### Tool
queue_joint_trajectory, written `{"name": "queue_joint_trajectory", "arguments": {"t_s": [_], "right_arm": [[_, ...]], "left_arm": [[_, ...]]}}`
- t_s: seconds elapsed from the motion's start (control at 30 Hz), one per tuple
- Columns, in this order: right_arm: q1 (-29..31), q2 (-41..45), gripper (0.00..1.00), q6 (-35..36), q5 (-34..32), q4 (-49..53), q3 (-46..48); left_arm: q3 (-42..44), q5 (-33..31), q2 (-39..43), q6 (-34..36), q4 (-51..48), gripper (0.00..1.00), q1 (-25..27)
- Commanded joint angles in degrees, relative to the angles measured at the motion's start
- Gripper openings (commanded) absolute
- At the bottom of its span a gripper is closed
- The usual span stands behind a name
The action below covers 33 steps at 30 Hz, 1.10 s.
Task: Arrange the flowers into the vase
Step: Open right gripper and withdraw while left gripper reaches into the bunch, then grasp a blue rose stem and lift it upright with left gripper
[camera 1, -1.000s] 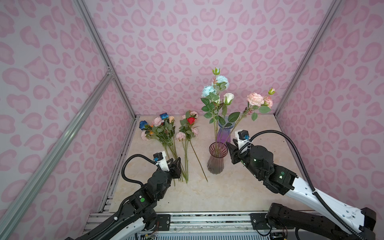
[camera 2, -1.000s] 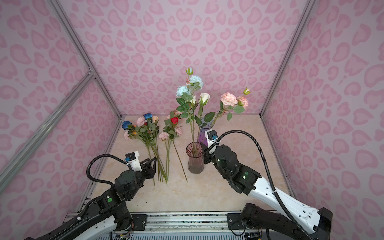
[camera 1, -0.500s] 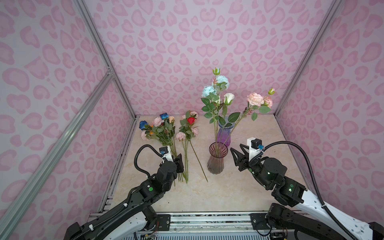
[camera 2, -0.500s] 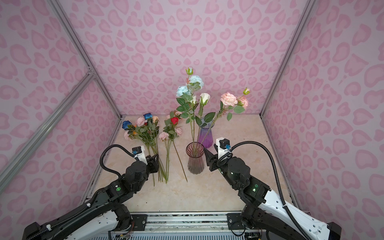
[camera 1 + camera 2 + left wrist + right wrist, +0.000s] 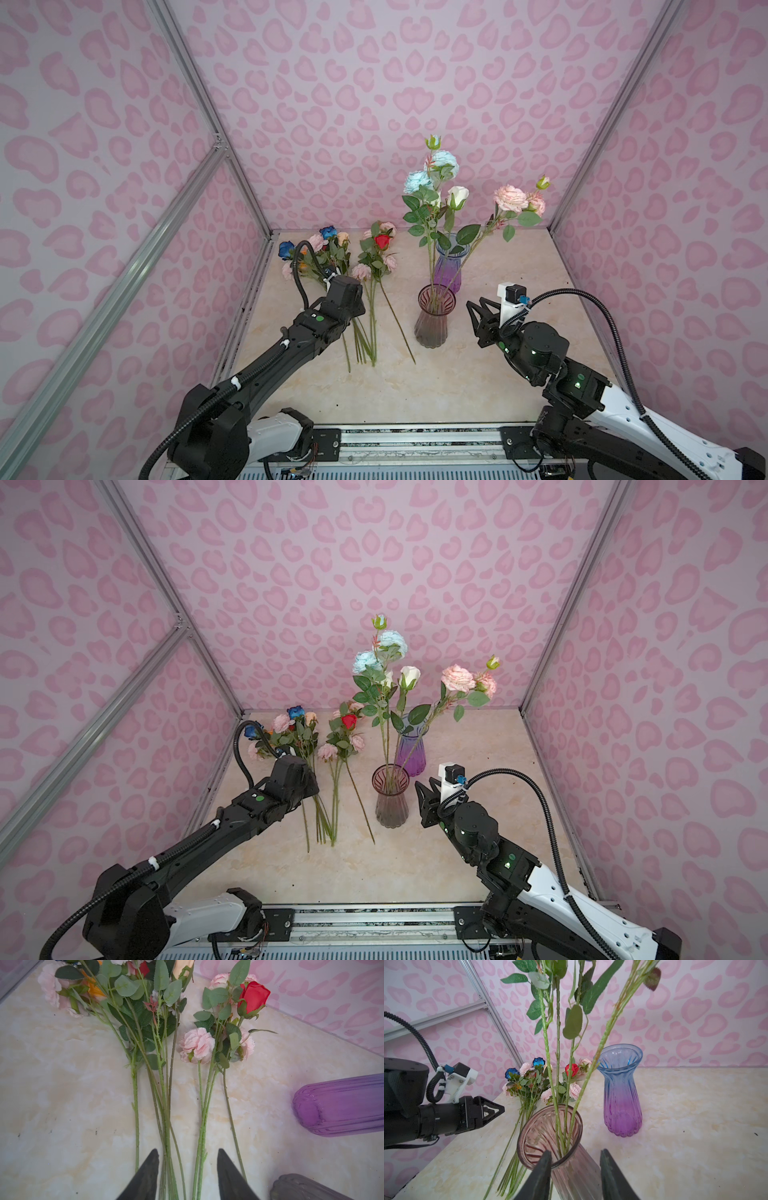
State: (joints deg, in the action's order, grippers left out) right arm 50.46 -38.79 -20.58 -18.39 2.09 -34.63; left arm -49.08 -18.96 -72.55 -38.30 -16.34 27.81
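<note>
The flowers lie in two bunches on the table: one with blue, pink and orange heads (image 5: 328, 251), one with a red rose (image 5: 382, 241) and pink peonies (image 5: 197, 1045). My left gripper (image 5: 187, 1153) hovers open just above their stems (image 5: 166, 1118), holding nothing; both top views show it (image 5: 351, 282) (image 5: 297, 762). The smoky pink vase (image 5: 434, 320) holds several tall stems with pale blue, white and pink heads (image 5: 440, 195). My right gripper (image 5: 478, 305) stands open just right of that vase (image 5: 550, 1126), a little apart, with nothing in it (image 5: 576, 1153).
A blue-to-purple glass vase (image 5: 449, 266) stands just behind the smoky one and looks empty (image 5: 622, 1093). Pink patterned walls with metal posts (image 5: 208, 137) close in the table on three sides. Bare marble tabletop (image 5: 519, 257) lies at the right and front.
My left gripper has reached forward along the stems toward the flower heads. My right gripper has drawn back to the right, away from the smoky vase's rim.
</note>
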Motion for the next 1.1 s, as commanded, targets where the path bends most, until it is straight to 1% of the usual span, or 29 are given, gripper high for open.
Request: {"name": "queue_joint_trajectory", "arguments": {"t_s": [0.0,0.13,0.23,0.27,0.37,0.47,0.5,0.7,0.73,0.8,0.93,1.07], "right_arm": [[-0.10,-0.26,0.39,-0.99,0.10,0.15,0.42],[-0.10,-0.07,0.39,-1.13,0.62,-0.07,0.77],[-0.18,0.02,0.39,-1.22,0.73,-0.10,1.13],[-0.18,0.11,0.39,-1.30,0.73,-0.08,1.30],[-0.20,0.26,0.39,-1.48,0.81,0.02,1.58],[-0.20,0.73,0.39,-1.57,0.84,0.36,1.84],[-0.26,0.97,0.39,-1.57,0.67,0.50,1.86],[-0.50,1.90,0.39,-1.44,0.13,1.25,2.11],[-0.62,1.87,0.39,-1.47,0.11,1.22,2.20],[-0.79,1.91,0.39,-1.56,0.36,1.01,2.07],[-0.76,1.69,0.39,-1.65,0.55,0.98,1.85],[-0.80,1.31,0.39,-1.48,0.29,0.96,1.94]], "left_arm": [[-2.26,3.58,-3.98,-0.98,-2.03,0.46,-1.76],[-4.10,8.16,-10.42,-2.42,-2.07,0.42,-4.43],[-5.98,10.19,-15.61,-2.49,-2.03,0.38,-5.30],[-6.68,10.43,-17.17,-2.39,-2.24,0.37,-5.40],[-8.08,9.90,-21.55,-2.80,-2.53,0.31,-5.73],[-8.32,10.00,-24.18,-3.60,-2.24,0.27,-5.93],[-8.31,9.91,-24.65,-4.02,-2.16,0.26,-5.93],[-7.35,9.73,-25.22,-3.90,-1.61,0.25,-5.93],[-7.43,9.65,-25.35,-3.67,-1.64,0.23,-6.00],[-7.77,9.79,-25.69,-3.52,-1.79,0.14,-6.02],[-7.61,10.26,-24.88,-3.07,-1.55,0.03,-6.02],[-6.99,11.30,-22.54,-2.39,-1.92,0.03,-6.01]]}}
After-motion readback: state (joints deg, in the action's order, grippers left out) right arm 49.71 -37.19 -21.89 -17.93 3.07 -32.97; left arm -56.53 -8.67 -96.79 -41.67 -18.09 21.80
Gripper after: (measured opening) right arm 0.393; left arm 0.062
